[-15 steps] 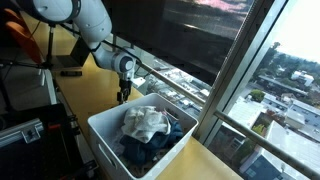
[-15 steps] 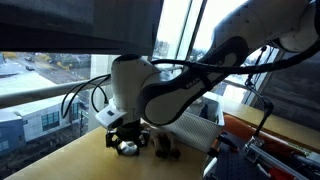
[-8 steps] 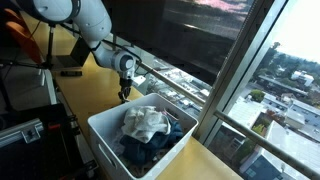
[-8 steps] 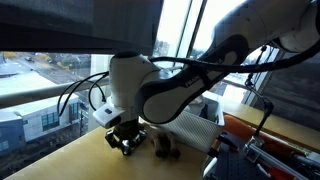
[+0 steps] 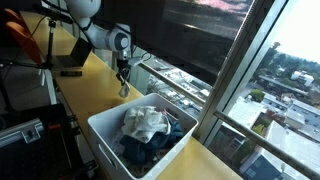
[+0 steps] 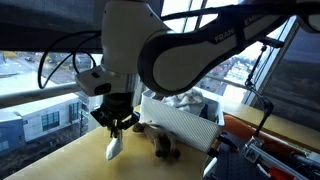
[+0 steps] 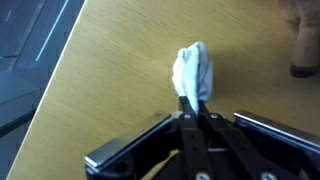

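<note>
A small white cloth hangs bunched from my gripper, whose jaws are shut on its top edge. In both exterior views the gripper is raised above the wooden tabletop, and the cloth dangles free just over the wood. The arm reaches in from above, beside the white laundry basket.
The white basket holds a pale cloth on top of dark blue clothes. A brown object lies on the table beside it. A window with a rail runs along the table's far edge. Dark equipment stands off the table.
The jaws closed on the white cloth on the tabletop. The arm then rose, lifting the cloth clear of the wood.
</note>
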`<state>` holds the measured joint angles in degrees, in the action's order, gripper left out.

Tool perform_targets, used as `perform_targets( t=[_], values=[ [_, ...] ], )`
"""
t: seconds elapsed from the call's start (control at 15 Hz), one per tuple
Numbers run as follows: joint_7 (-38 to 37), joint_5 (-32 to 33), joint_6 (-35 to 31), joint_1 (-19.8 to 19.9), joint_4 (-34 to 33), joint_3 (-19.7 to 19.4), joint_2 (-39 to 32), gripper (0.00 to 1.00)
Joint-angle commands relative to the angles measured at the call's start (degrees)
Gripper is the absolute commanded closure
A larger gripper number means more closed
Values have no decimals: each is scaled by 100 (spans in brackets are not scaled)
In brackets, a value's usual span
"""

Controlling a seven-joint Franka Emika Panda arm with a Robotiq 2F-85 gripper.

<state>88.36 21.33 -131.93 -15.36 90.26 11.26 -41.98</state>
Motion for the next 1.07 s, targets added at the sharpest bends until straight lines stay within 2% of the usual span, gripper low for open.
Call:
perform_targets(
  t=[0.0, 0.2, 0.4, 0.67, 0.87, 0.93, 1.0],
  values=[
    [-426, 68, -57, 120, 568, -136, 1105, 99],
    [-651, 46, -7, 418, 629, -382, 1627, 99],
    [-744, -13, 20, 882, 785, -655, 2052, 99],
    [-643, -122, 8, 1426, 976, -868, 2103, 99],
    [-691, -96, -16, 1618, 1194, -931, 1956, 99],
    [-724, -82, 15, 1638, 1228, -941, 1904, 69],
    [-747, -67, 26, 1646, 1273, -940, 1879, 68]
  ],
)
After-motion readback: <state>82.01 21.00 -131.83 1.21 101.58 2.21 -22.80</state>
